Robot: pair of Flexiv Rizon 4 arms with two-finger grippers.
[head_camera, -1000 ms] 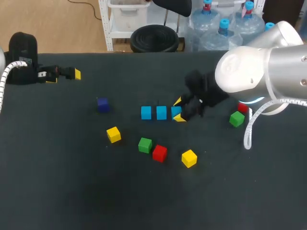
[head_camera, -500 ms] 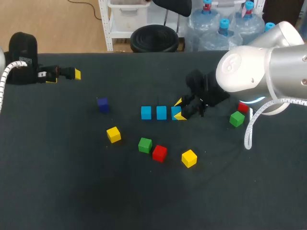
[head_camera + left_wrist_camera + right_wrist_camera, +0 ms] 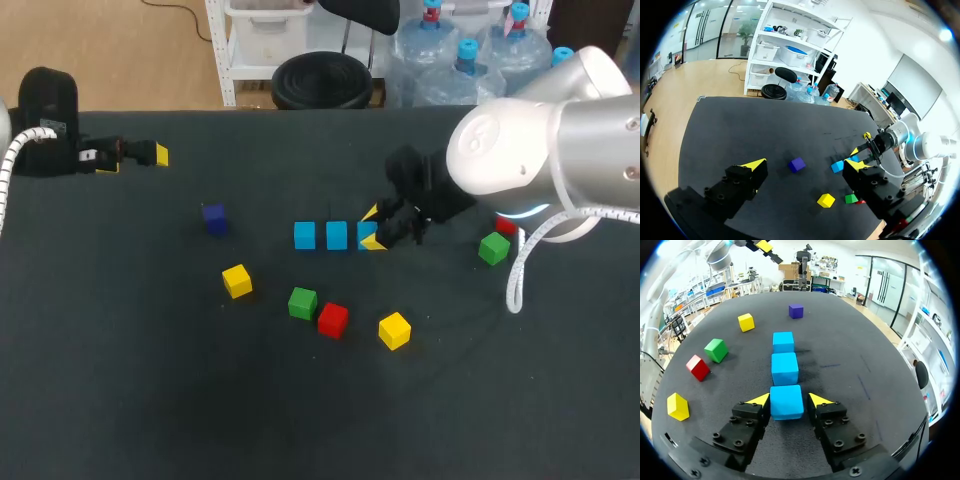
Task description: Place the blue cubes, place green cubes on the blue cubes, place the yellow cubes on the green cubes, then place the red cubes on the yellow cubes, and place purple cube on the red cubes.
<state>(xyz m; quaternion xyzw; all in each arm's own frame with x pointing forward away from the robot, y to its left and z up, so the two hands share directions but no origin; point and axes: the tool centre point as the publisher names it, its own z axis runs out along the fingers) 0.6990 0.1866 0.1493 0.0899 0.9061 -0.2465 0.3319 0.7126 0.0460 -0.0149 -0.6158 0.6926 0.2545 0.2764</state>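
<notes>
Right wrist view: 3 blue cubes lie in a row; right gripper straddles the nearest, grip impossible to tell. Left gripper spread, empty. 4 colour layers remain unstacked.

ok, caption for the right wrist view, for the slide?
Right pincer open around the nearest blue cube, the end of a straight row of three.
</notes>
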